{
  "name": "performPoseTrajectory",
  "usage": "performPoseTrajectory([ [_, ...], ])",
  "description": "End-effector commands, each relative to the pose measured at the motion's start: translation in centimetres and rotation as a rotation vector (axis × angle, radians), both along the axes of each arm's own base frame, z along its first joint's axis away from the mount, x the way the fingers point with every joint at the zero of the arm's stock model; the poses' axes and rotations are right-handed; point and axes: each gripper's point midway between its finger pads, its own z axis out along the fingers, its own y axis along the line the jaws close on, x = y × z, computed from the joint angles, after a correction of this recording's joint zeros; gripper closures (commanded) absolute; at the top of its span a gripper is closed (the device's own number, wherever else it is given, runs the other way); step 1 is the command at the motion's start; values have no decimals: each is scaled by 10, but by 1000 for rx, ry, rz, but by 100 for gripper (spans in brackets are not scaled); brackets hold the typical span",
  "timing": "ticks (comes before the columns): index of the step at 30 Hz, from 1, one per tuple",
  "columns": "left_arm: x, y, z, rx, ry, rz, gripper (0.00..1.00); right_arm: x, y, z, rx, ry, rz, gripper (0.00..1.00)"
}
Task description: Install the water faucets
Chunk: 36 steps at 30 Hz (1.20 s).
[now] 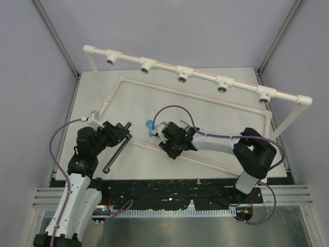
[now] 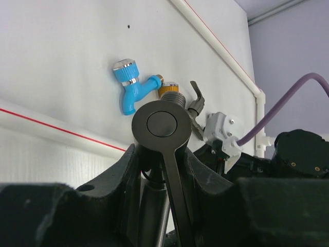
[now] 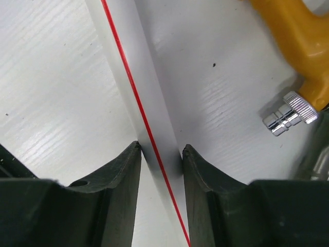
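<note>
Left wrist, not right, shows left claw [image 2: 160,152] gripping dark-grey faucet [image 2: 162,123].

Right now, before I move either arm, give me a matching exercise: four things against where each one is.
Things:
1 large dark-grey faucet
2 blue faucet
3 orange faucet
4 red-lined white pipe

Places:
A between the fingers of the right gripper
B top right corner of the right wrist view
C held in the left gripper
D on the table, left of the orange one in the left wrist view

Pairs: 1-C, 2-D, 3-B, 4-A
</note>
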Motion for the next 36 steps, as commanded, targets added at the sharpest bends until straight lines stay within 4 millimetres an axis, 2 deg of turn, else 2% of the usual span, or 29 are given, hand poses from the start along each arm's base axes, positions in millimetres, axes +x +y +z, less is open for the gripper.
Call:
performPoseTrajectory([
  [1, 14, 3, 60, -72, -173, 46, 100, -12, 12, 58, 132, -24, -1, 64],
  [2, 17, 4, 66, -87, -184, 52, 100, -7, 17, 72, 158, -51, 3, 54],
  [4, 24, 5, 75, -120, -194, 64, 100, 1, 21, 106, 198, -130, 46, 43],
  [5, 28, 5, 78, -132, -192, 65, 100, 1, 17, 119, 200, -146, 55, 40],
  [6, 31, 6, 85, -146, -197, 69, 100, 7, 21, 141, 221, -195, 71, 36],
  [7, 35, 5, 91, -162, -196, 66, 100, 6, 16, 152, 217, -204, 77, 34],
  [8, 38, 4, 98, -174, -199, 63, 100, 12, 18, 177, 241, -246, 100, 32],
  [9, 41, 4, 107, -188, -211, 64, 100, 9, 14, 187, 230, -248, 121, 30],
  [10, 44, 3, 113, -203, -215, 66, 100, 13, 15, 213, 253, -299, 144, 29],
  [11, 46, 4, 122, -213, -234, 72, 100, 11, 9, 221, 231, -302, 163, 28],
  [12, 48, 4, 129, -222, -239, 73, 100, 17, 7, 250, 257, -360, 179, 27],
  [15, 52, 7, 154, -249, -268, 85, 100, 24, -10, 302, 281, -426, 187, 27],
  [17, 56, 9, 175, -276, -313, 80, 100, 43, -34, 333, 299, -479, 134, 27],
  [18, 57, 9, 180, -290, -318, 71, 100, 49, -42, 342, 298, -502, 129, 27],
  [19, 62, 19, 187, -302, -332, 100, 100, 55, -54, 358, 311, -531, 117, 27],
  [20, 64, 21, 194, -321, -339, 100, 100, 60, -62, 365, 313, -549, 102, 27],
  [21, 66, 24, 198, -336, -342, 99, 100, 69, -76, 380, 313, -590, 76, 27],
  [23, 69, 27, 207, -378, -349, 93, 100, 79, -95, 398, 291, -655, 44, 26],
  [27, 76, 26, 220, -431, -358, 77, 100, 93, -119, 412, 233, -717, 42, 26],
  [32, 84, 22, 230, -478, -327, 51, 100, 117, -127, 386, 125, -658, 98, 26],
  [36, 89, 27, 238, -517, -310, 75, 100, 128, -120, 373, 96, -631, 167, 29],
])
